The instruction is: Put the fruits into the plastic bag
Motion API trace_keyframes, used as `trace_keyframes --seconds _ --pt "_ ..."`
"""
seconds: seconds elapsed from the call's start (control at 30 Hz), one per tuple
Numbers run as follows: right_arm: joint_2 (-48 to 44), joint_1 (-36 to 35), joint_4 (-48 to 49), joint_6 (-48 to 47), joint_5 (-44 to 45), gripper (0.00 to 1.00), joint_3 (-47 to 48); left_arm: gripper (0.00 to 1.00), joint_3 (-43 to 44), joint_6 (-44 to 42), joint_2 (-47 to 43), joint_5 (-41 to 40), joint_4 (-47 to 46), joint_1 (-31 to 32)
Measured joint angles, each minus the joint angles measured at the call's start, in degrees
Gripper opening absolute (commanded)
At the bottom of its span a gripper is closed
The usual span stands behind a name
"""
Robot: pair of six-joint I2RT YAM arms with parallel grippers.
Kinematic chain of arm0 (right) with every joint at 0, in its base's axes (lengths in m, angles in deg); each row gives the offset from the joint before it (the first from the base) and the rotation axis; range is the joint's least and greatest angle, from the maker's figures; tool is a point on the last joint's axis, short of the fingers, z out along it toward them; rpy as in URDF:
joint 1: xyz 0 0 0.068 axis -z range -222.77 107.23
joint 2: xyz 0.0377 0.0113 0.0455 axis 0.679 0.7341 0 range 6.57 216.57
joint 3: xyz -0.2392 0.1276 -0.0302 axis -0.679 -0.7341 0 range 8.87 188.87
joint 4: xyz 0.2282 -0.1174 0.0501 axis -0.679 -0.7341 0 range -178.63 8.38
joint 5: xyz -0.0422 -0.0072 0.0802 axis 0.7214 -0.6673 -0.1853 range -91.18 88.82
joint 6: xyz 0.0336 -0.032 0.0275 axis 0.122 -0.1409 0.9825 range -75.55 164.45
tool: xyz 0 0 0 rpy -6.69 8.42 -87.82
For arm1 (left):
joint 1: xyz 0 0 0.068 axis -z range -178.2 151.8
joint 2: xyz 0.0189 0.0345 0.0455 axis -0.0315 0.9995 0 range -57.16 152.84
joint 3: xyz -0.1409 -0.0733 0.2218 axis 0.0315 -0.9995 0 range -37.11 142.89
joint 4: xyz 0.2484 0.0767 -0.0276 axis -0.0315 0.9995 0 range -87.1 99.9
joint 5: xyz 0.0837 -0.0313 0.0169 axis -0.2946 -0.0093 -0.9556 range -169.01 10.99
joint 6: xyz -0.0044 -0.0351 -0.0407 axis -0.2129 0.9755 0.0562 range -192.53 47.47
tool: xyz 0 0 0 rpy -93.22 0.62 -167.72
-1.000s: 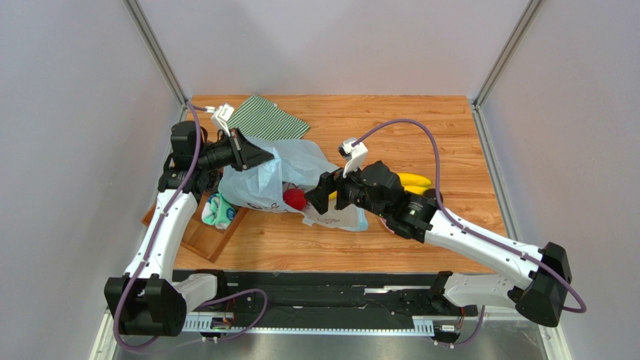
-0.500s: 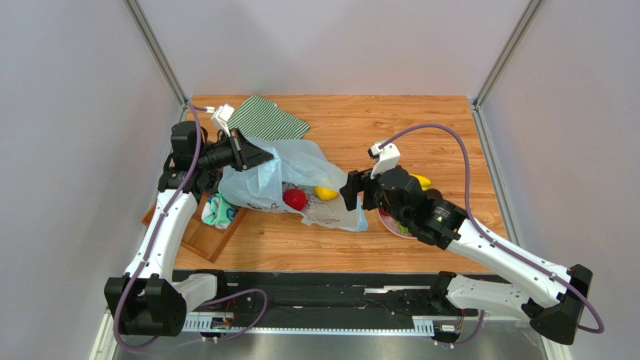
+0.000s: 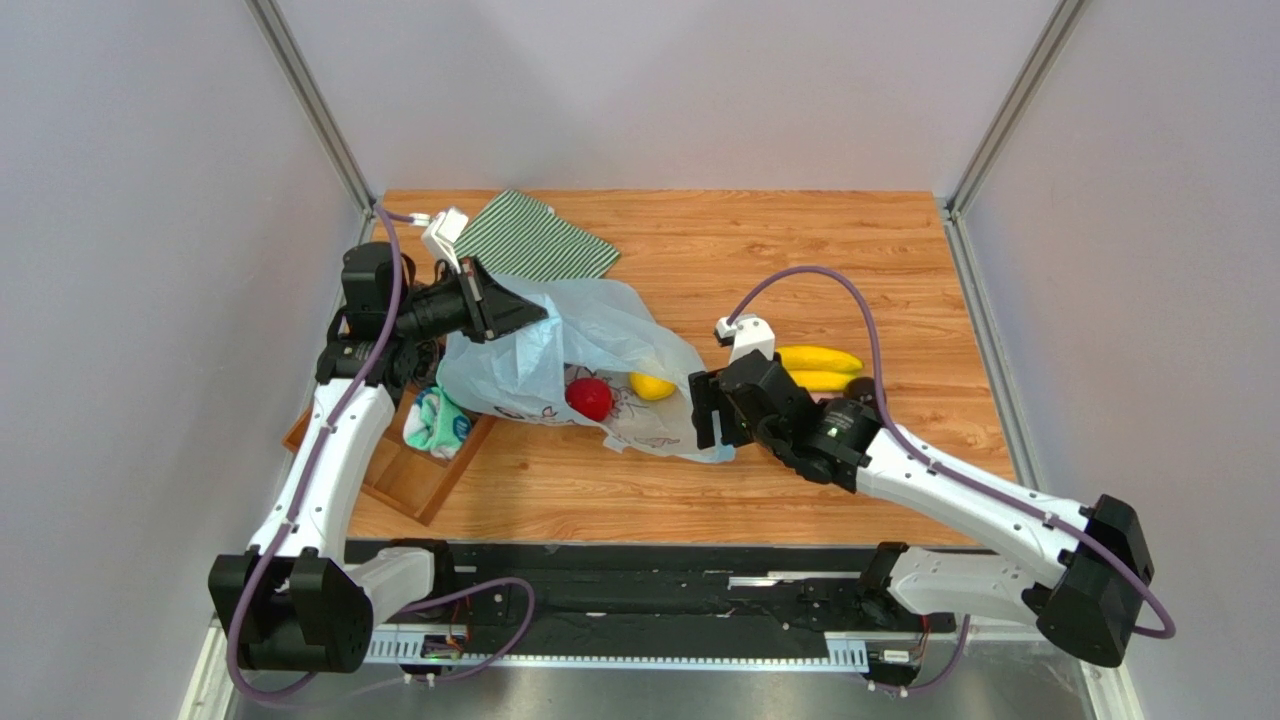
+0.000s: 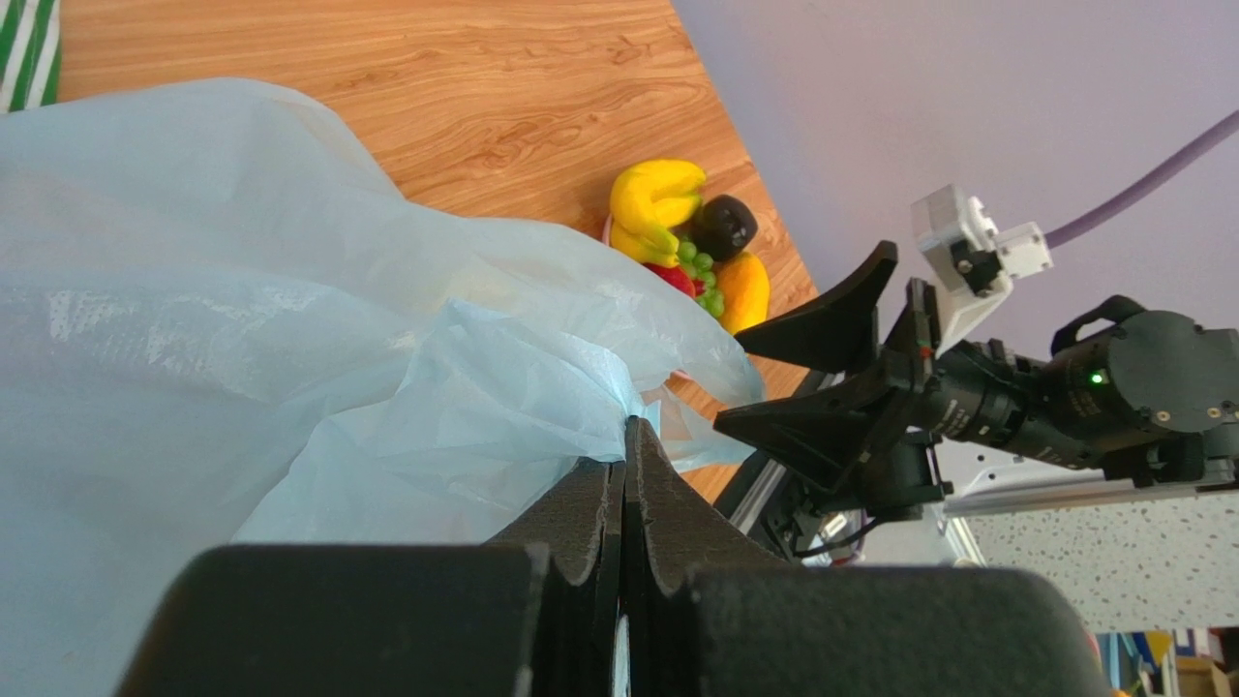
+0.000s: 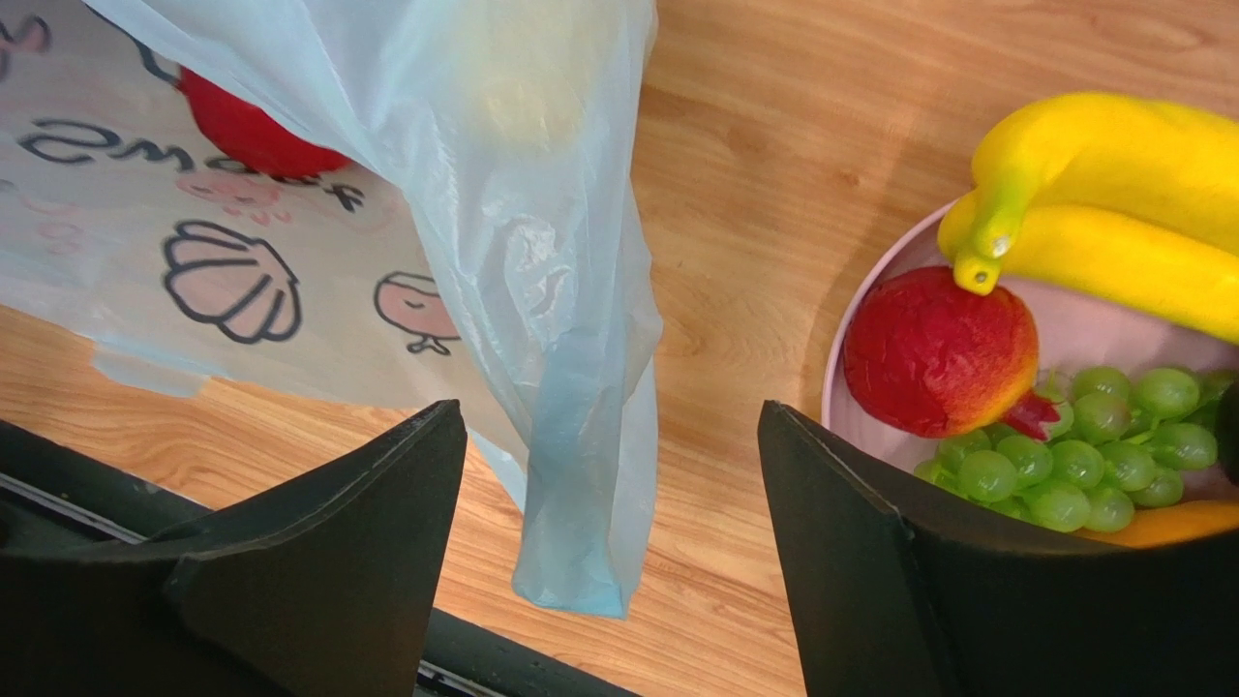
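Observation:
The plastic bag [image 3: 594, 338] lies mid-table, pale blue and translucent. My left gripper [image 3: 511, 312] is shut on its upper edge [image 4: 582, 392] and holds it up. Inside the bag lie a red apple [image 3: 589, 398] and a yellow lemon [image 3: 651, 387]. My right gripper [image 5: 608, 421] stands open at the bag's right end. A loose bag handle [image 5: 582, 494] hangs between its fingers without touching them. To its right the pink plate [image 5: 858, 327] holds a banana [image 5: 1120, 189], a red pomegranate [image 5: 938, 353], green grapes [image 5: 1076, 458] and a mango [image 4: 745, 291]. A dark avocado [image 4: 723, 225] sits beside the banana.
A green striped cloth [image 3: 534, 237] lies at the back behind the bag. At the left edge a wooden tray [image 3: 398, 477] holds rolled teal-white socks [image 3: 439, 423]. Grey walls close in the table on three sides. The black rail [image 5: 87, 487] runs along the table's front edge.
My right gripper has drawn back out of the bag's mouth to its right end, its jaws a little narrower. The lemon now shows inside the bag. The left arm has not moved.

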State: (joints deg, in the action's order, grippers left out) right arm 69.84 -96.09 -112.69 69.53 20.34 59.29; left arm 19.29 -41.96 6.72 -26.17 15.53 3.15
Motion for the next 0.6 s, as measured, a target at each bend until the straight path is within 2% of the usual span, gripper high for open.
trace_keyframes --seconds 0.07,0.17,0.27,0.3,0.33,0.37,0.4,0.5,0.6 --pt "1.16 0.17 0.31 0.33 -1.25 0.71 -0.83 0.0 0.0 0.0 0.0 -0.02 0.0 0.0" --pt "2.49 0.39 0.79 0.72 -2.71 0.6 -1.51 0.0 0.0 -0.04 0.0 -0.07 0.02 0.0" --pt "5.09 0.52 1.09 1.14 -3.48 0.36 -1.53 0.0 0.0 -0.04 0.0 -0.24 0.02 0.0" --pt "6.01 0.52 0.96 1.2 -3.58 0.23 -1.51 0.0 0.0 -0.07 0.0 -0.33 0.04 0.0" --pt "7.06 0.52 0.66 1.4 -3.61 0.17 -1.42 0.0 0.0 -0.04 0.0 -0.44 0.04 0.0" --pt "7.85 0.52 0.09 1.18 -3.58 0.04 -1.25 0.0 0.0 -0.07 0.0 -0.48 0.04 0.0" --pt "8.28 0.52 -0.44 0.96 -3.74 0.0 -0.9 0.0 0.0 -0.07 0.0 -0.5 0.07 0.0" --pt "8.98 0.52 -4.83 0.11 -3.21 0.0 3.65 0.0 0.15 -0.33 0.0 -1.2 0.57 0.0" --pt "8.96 0.55 -8.22 -1.97 -2.16 0.0 12.48 0.0 1.53 -0.9 0.07 -2.34 2.56 0.0"
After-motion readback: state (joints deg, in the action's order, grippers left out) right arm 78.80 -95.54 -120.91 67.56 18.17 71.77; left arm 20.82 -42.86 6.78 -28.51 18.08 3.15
